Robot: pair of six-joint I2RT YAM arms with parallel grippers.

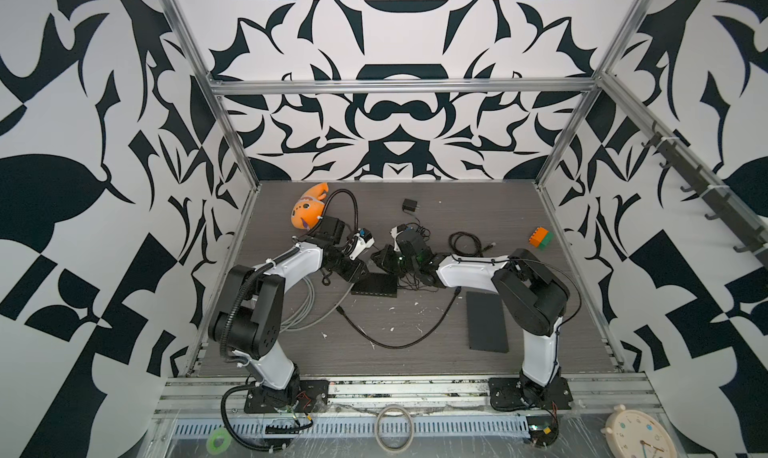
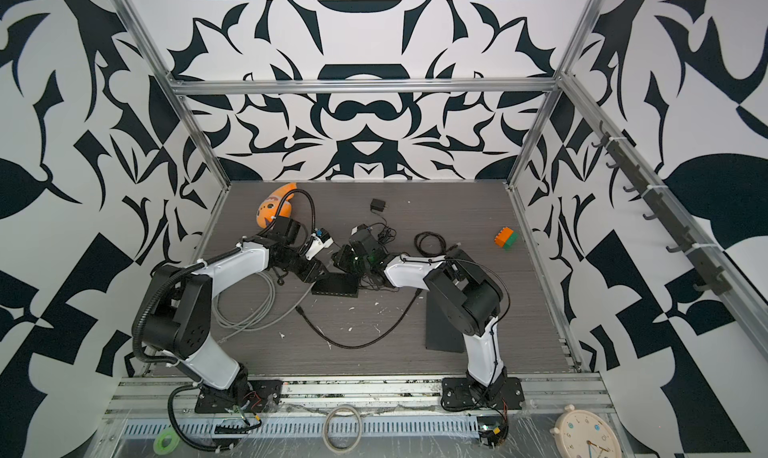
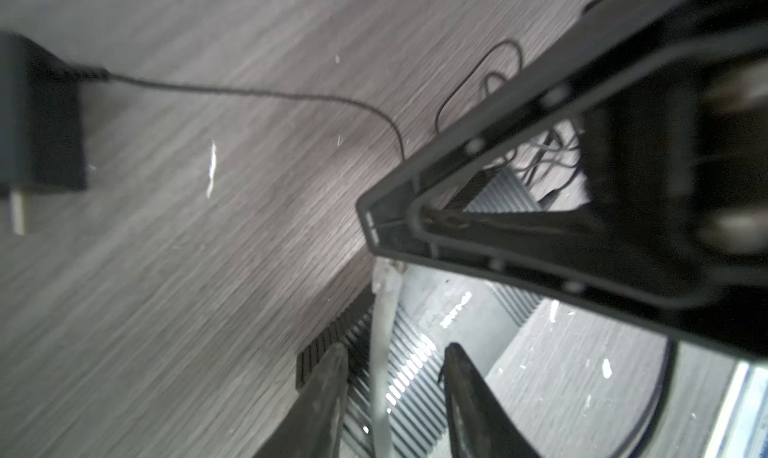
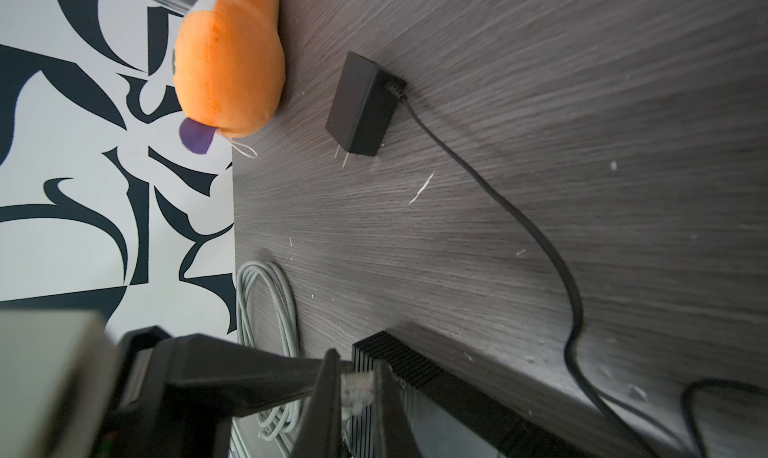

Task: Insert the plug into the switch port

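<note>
Bending inward, right pincer pinches plug beside switch.

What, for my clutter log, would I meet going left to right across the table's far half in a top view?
orange plush toy → black power adapter → coiled black cable → orange-and-green block

plush fish far-left | power adapter far-centre | coloured block right | black pad near-right | clock front-right
</note>
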